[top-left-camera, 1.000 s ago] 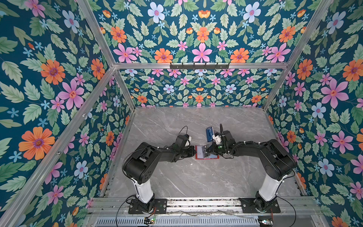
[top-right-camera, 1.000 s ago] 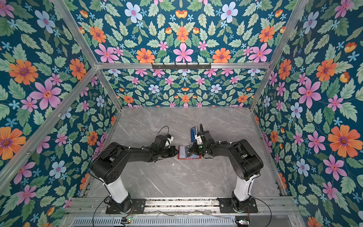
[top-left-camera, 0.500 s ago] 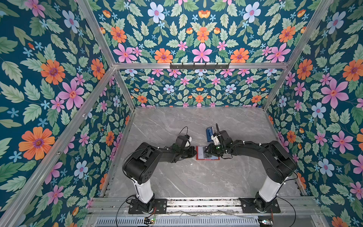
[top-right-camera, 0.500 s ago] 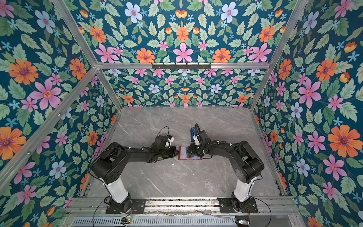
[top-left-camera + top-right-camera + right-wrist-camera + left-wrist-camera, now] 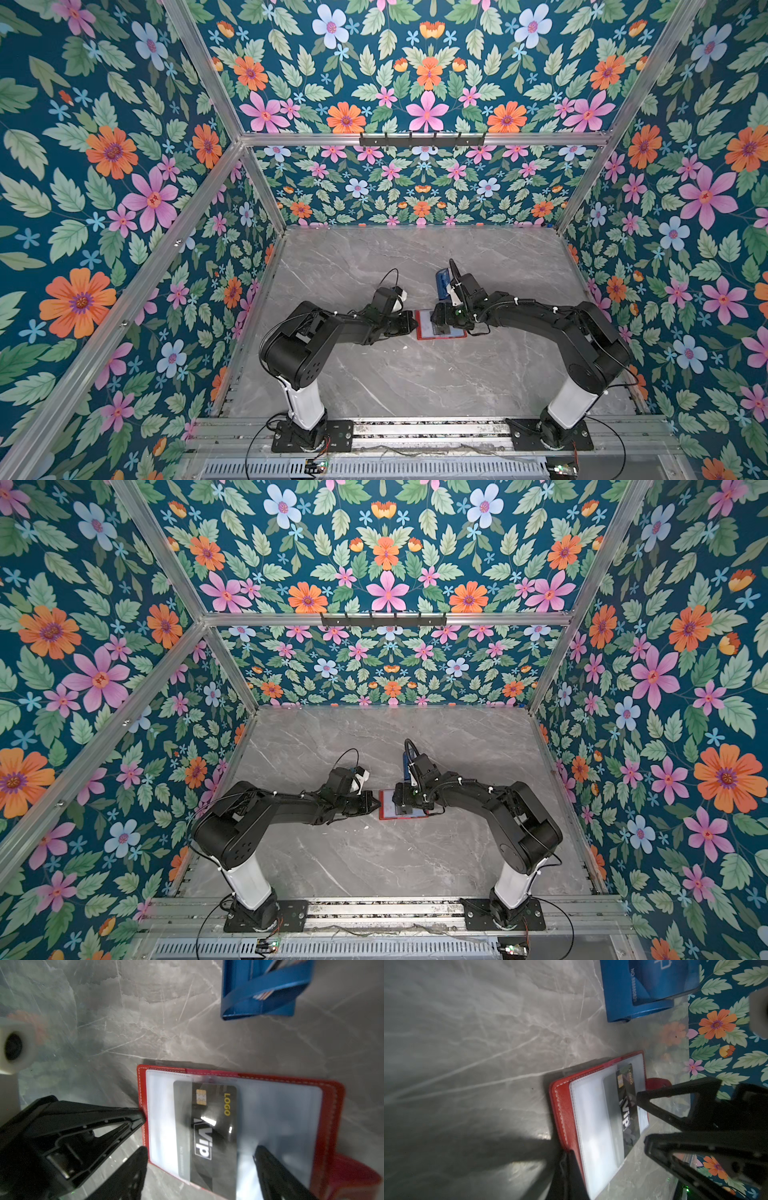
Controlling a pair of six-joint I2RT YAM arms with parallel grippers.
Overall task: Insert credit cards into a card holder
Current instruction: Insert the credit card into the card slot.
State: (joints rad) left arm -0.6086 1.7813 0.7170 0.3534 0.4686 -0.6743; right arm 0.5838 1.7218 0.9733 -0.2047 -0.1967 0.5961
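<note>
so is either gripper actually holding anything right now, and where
The left gripper is shut on the card holder, pinching the red edge opposite its snap tab. The right gripper is open astride the black card, holding nothing.

Dim, blurred wrist views; glare on card holder (image 5: 280, 1109)

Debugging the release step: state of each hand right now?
Left hand: closed, pinching the card holder edge.
Right hand: open, holding nothing, fingers either side of the black card.

The grey marble-patterned tabletop (image 5: 415, 382) carries the red card holder (image 5: 424, 324), lying open and flat near its middle. A blue card rack (image 5: 441, 282) stands just beyond it, on the far side.
</note>
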